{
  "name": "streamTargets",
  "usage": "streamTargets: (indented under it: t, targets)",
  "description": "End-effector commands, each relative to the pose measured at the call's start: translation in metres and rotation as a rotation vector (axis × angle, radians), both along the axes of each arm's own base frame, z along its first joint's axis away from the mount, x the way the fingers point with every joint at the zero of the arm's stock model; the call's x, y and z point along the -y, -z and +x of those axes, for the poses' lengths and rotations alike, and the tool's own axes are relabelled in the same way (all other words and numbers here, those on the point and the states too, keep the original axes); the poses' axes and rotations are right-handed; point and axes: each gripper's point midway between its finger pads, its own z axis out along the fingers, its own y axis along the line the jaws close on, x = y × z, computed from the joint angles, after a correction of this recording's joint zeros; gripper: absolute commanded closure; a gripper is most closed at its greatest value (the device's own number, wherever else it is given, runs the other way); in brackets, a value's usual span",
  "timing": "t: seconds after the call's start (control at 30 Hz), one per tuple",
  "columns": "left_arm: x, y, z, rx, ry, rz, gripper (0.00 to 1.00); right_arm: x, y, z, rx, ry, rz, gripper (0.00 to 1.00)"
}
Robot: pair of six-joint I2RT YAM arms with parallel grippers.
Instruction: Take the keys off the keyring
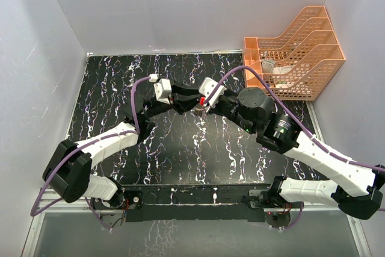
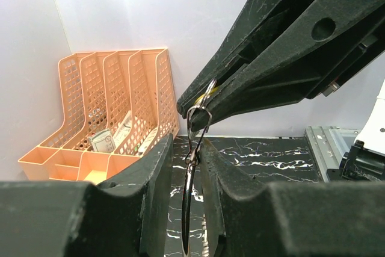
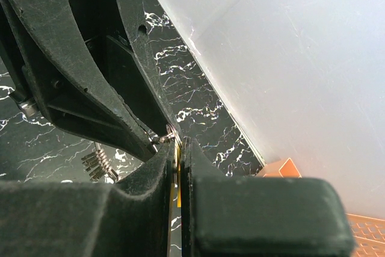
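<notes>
My two grippers meet above the middle of the black marbled table. My left gripper is part open around the keyring, a thin silvery ring seen edge-on between its fingers. My right gripper is shut on the yellow-headed key, which hangs from small wire loops at the ring's top. In the left wrist view the right gripper comes in from above. A bunch of dull keys hangs below the left gripper. No green-headed key shows.
An orange mesh file rack holding papers stands at the table's far right corner, also in the left wrist view. White walls close in the left, back and right sides. A small red spot shows between the grippers.
</notes>
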Motion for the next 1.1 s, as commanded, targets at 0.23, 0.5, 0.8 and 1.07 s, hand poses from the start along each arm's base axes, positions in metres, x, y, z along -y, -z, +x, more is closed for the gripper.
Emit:
streamTargets:
  t: [0.23, 0.5, 0.8, 1.07]
  targets:
    - [-0.0063, -0.0244, -0.0096, 0.079, 0.004, -0.05, 0.83, 0.0027, -0.0283, -0.0042, 0.06, -0.006, 0.094, 1.0]
    - [-0.0055, -0.0268, -0.0121, 0.084, 0.018, -0.046, 0.78, 0.0012, -0.0267, -0.0037, 0.056, -0.009, 0.089, 1.0]
    - [-0.0048, -0.0256, -0.0145, 0.104, 0.032, -0.043, 0.96, 0.0015, -0.0277, -0.0034, 0.058, -0.007, 0.091, 1.0]
    - [-0.0078, -0.0267, -0.0112, 0.099, -0.001, -0.043, 1.0, 0.0036, -0.0287, -0.0036, 0.057, 0.001, 0.098, 1.0]
